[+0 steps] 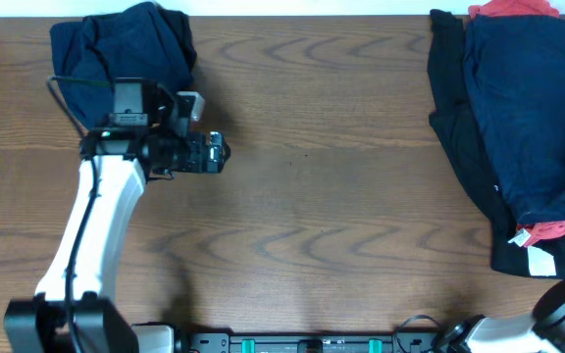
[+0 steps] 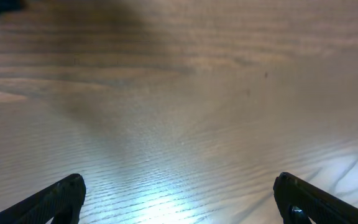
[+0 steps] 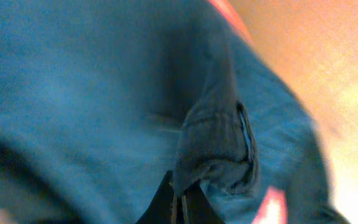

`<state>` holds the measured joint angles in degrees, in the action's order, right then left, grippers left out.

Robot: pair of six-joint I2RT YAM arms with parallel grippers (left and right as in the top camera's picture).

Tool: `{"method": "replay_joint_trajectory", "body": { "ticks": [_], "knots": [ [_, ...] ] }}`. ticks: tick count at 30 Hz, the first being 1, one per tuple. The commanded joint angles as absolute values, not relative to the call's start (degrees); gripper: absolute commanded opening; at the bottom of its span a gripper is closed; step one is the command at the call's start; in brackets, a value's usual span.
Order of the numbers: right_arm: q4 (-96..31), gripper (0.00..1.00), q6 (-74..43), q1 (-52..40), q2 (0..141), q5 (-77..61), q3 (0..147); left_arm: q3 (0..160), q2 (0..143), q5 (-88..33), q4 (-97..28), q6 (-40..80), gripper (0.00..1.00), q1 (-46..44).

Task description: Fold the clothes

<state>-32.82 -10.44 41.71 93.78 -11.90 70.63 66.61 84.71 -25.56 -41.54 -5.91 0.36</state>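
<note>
Blue garment (image 3: 92,93) in tight right pincer (image 3: 179,202); left pincer (image 2: 179,186) wide.

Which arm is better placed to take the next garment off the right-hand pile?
Right. The right gripper is shut on a fold of the navy garment there; the left gripper hangs open over the table, holding nothing.

Dark brown wood-grain worktop (image 1: 312,196) fills overhead view, grain running in long wavy bands. Pale strip (image 1: 302,5) runs along far edge. In left wrist view, bright white glare (image 2: 160,205) of overhead light on worktop surface.
</note>
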Motion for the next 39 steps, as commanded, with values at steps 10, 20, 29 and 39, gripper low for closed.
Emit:
{"method": "replay_joint_trajectory", "body": {
  "ticks": [10,20,29,39],
  "knots": [
    [-31.3,0.01,-12.6,-1.3,82.8,-22.3,76.2,68.3,65.9,-26.3,-41.8,1.6,0.98,12.1],
    [-22.0,0.01,-15.9,-33.6,97.1,-17.8,76.2,68.3,62.5,-26.3,-44.6,1.6,0.98,16.8],
    [-19.7,0.01,-18.3,-43.5,105.1,-20.0,76.2,68.3,62.6,-25.9,-44.9,1.6,0.98,18.6],
    [-17.3,0.01,-18.2,-50.0,105.0,-24.2,76.2,68.3,64.3,-25.1,-44.5,1.6,0.98,18.6]
  ]
}}
